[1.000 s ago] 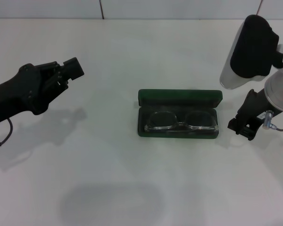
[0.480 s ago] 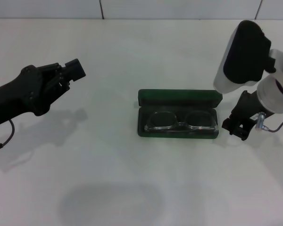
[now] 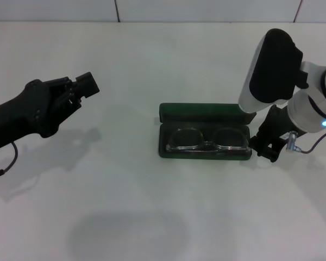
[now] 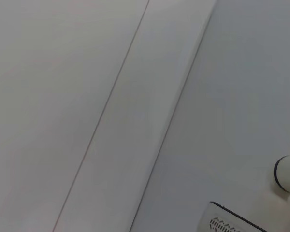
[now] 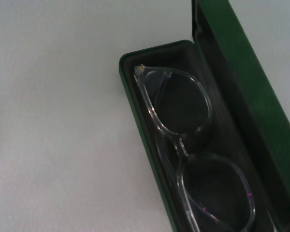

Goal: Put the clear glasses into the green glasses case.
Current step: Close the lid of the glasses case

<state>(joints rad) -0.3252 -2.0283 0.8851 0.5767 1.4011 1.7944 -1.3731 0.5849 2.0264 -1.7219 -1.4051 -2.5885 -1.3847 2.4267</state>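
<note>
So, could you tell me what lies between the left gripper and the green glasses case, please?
Nothing: in the head view only bare white table separates the left gripper from the green glasses case, which holds the clear glasses.

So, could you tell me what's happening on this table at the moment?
The clear glasses already lie inside the open green glasses case, whose lid stands up at the back. The right gripper sits close beside the case's right end, holding nothing that can be seen. The left gripper hangs above the table well to the left, away from the case. The case is not yet closed.
</note>
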